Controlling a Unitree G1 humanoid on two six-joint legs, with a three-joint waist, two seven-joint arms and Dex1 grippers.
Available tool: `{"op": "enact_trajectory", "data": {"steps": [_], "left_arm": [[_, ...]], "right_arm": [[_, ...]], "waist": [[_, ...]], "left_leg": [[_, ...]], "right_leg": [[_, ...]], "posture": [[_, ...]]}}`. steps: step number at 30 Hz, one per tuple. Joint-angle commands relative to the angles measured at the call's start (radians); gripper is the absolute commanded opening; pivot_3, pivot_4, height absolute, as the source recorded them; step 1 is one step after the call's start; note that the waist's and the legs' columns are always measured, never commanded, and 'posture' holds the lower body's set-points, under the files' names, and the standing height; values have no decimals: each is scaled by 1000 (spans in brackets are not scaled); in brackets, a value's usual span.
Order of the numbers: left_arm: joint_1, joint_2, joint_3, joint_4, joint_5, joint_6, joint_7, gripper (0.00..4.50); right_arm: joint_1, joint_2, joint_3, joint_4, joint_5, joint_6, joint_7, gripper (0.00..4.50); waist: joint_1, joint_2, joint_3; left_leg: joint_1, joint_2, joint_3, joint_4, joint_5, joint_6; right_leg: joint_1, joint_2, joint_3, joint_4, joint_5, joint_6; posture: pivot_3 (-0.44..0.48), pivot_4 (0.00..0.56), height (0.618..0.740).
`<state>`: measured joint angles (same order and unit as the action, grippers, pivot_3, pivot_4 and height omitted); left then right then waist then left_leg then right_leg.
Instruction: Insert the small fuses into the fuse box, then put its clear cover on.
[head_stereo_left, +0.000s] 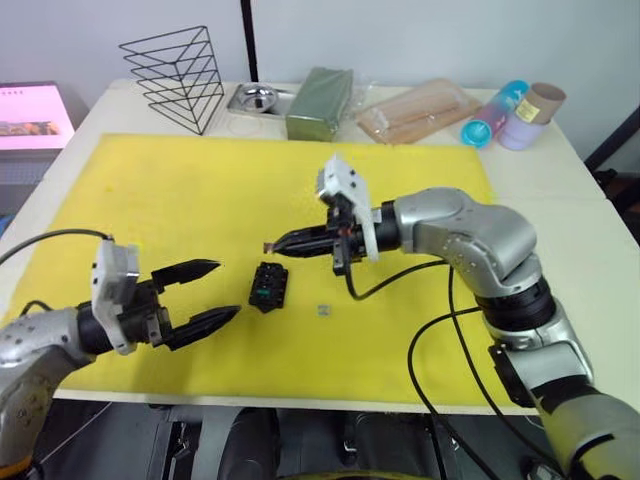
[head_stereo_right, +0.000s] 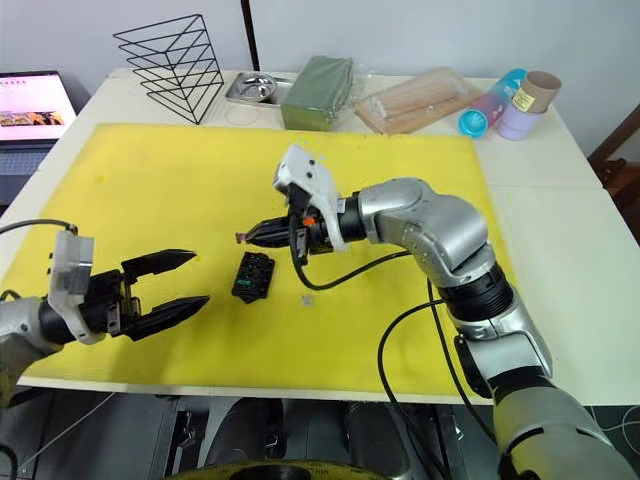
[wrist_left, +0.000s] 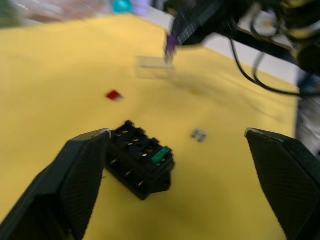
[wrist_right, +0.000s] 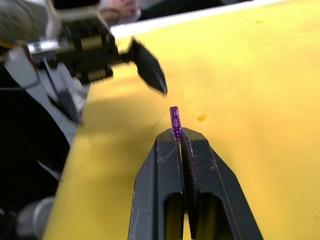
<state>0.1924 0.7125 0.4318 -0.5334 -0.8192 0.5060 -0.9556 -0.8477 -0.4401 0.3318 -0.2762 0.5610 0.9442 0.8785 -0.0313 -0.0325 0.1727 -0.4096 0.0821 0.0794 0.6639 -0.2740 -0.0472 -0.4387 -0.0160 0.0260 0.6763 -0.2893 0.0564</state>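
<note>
Between the tips of the right gripper (wrist_right: 178, 137) stands the purple fuse (wrist_right: 174, 120), pinched by its lower end with the rest poking out beyond the closed fingers. Just below and slightly ahead of those tips, on the yellow mat (head_stereo_left: 180, 190), lies the fuse box (head_stereo_left: 268, 287), apart from the claw and not touched by it. A green fuse (wrist_left: 160, 155) already sits in a slot at one end of the box. The red fuse (wrist_left: 114, 95) lies loose on the mat beyond the box, the pale grey fuse (head_stereo_left: 323, 310) lies loose just beside it, and the clear cover (wrist_left: 154, 68) rests flat on the mat farther to the right, past the red fuse.

By the look of it, the step in hand is seating the purple fuse, the second of four, with the cover last. The next move likely calls for turning the fuse so its blades point down, lining it over an empty slot and pressing straight in; a small tilt could jam it or nudge the unheld box.

The right arm reaches in across the mat with its forearm about level and fingers pointing towards the robot's left. The left gripper (head_stereo_left: 205, 293) hovers low just beside the box, its fingers spread wide and holding nothing, aimed at the box as though ready to steady it.
</note>
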Motion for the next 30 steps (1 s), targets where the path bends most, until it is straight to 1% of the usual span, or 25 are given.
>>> {"op": "enact_trajectory", "data": {"steps": [1,4,7,9,13,18,30], "left_arm": [[74,-81,-7,-36,90,-110,60,4473],[137,-151,-58,-50,173,-191,90,4473],[145,-200,-117,-48,235,-239,128,4473],[149,-224,-163,-35,308,-301,145,4473],[156,-289,-211,-28,352,-350,203,4473],[166,-316,-248,3,408,-414,228,4473],[155,-315,-281,-2,425,-420,272,4473]], "right_arm": [[20,16,36,-53,-57,-44,-43,0],[40,13,74,-72,-114,-72,-72,0],[51,23,88,-83,-134,-79,-85,0],[60,27,100,-93,-145,-81,-91,0],[69,26,126,-102,-183,-88,-103,0],[78,13,148,-106,-223,-101,-99,0],[80,22,153,-93,-260,-99,-90,0]], "waist": [[1,0,0],[1,0,-1],[8,0,-1],[12,0,-1],[13,-1,-1],[13,0,-1],[13,0,-1]], "left_leg": [[0,0,0,0,0,0],[0,0,0,0,0,0],[0,0,0,0,0,0],[1,0,0,0,0,0],[1,0,0,0,0,0],[1,0,0,0,0,0],[1,0,0,0,0,0]], "right_leg": [[0,0,0,0,0,0],[0,0,0,0,0,0],[0,0,0,0,0,0],[1,1,0,1,0,0],[1,1,0,0,0,0],[1,1,0,1,0,0],[1,1,0,1,0,0]], "posture": [[0,150,740],[0,150,740],[0,150,740],[0,150,740],[0,150,740],[0,150,740],[0,150,740]]}}
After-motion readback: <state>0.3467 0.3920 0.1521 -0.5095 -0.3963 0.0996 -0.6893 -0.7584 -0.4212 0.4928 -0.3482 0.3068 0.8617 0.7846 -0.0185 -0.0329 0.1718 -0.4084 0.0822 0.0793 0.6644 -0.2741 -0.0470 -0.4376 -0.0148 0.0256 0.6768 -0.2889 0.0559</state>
